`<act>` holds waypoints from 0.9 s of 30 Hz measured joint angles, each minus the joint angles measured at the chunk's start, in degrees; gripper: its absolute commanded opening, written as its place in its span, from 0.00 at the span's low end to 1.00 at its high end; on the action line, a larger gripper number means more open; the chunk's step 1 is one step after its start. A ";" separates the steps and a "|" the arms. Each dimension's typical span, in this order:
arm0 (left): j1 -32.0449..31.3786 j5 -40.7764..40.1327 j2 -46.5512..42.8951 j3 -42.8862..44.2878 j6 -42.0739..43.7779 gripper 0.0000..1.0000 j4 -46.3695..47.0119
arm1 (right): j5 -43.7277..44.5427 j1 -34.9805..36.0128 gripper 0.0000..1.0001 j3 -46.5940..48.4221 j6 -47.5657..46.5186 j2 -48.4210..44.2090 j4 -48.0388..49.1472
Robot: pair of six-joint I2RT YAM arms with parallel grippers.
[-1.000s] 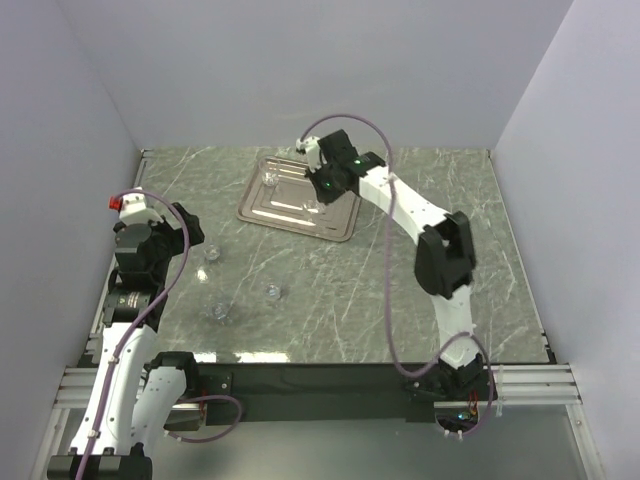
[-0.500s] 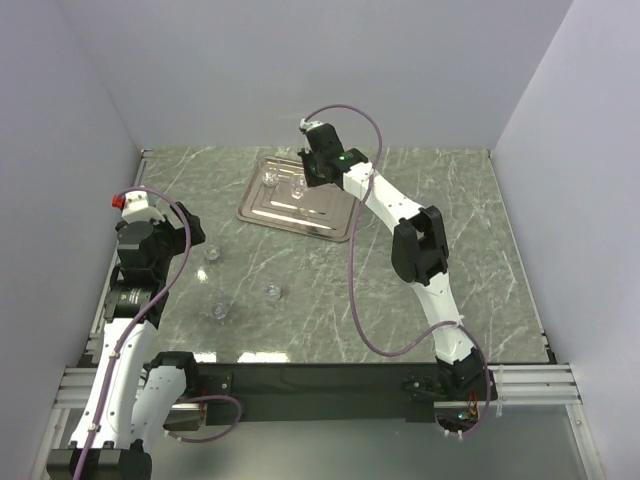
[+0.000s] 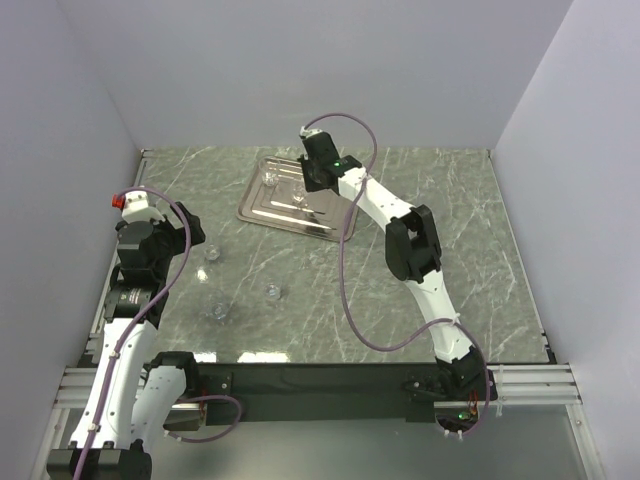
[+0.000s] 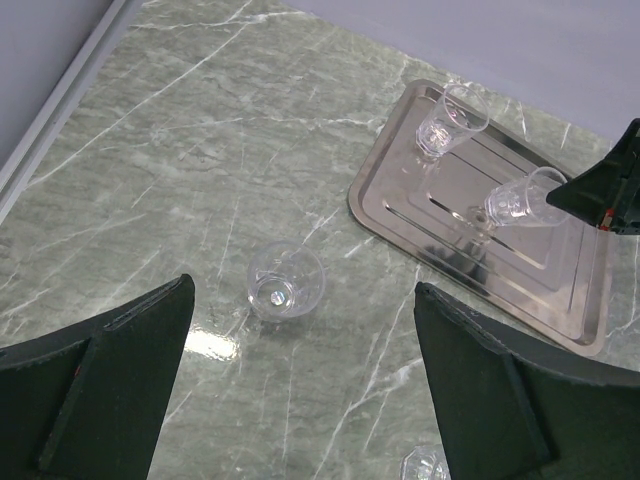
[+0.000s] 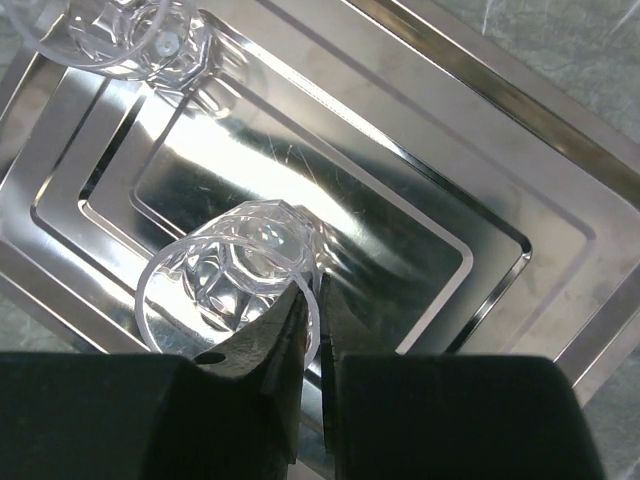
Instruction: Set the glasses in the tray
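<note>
Both jaws of the right gripper point(image 5: 313, 300) clamp one wall of a tilted clear glass point(image 5: 230, 265), held low over the stepped inner panel of the tray point(image 5: 440, 215), near a second glass point(image 5: 140, 35) standing there. Best to bring it upright, lower until its base sits flat, then part the jaws slowly and lift straight, lest it topple. The left gripper point(image 4: 305, 390) hangs wide apart above a loose glass point(image 4: 285, 280) on the marble table point(image 4: 180, 180).

White arms point(image 3: 375, 205) carry black joints point(image 3: 408, 250), purple cables point(image 3: 342, 270)
</note>
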 measured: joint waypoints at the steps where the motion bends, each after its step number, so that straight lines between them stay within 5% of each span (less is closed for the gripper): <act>1: 0.00 0.00 0.00 0.00 0.00 0.97 0.00 | 0.07 0.00 0.15 0.00 0.00 0.13 0.00; 4: 0.00 0.00 0.00 0.00 0.00 0.97 -0.02 | 0.28 0.00 0.26 0.00 0.04 0.15 0.17; 8: 0.00 0.00 0.04 0.00 0.00 0.97 -0.02 | 0.26 0.00 0.55 0.00 -0.24 0.15 0.44; 17: 0.00 0.04 0.72 -0.02 -0.04 0.97 0.00 | -0.63 -0.02 0.72 -4.35 -4.52 -3.96 0.57; 27: 0.00 1.90 2.93 -0.09 -1.07 0.97 0.24 | -14.27 -0.92 0.76 -26.58 -21.49 -33.79 0.81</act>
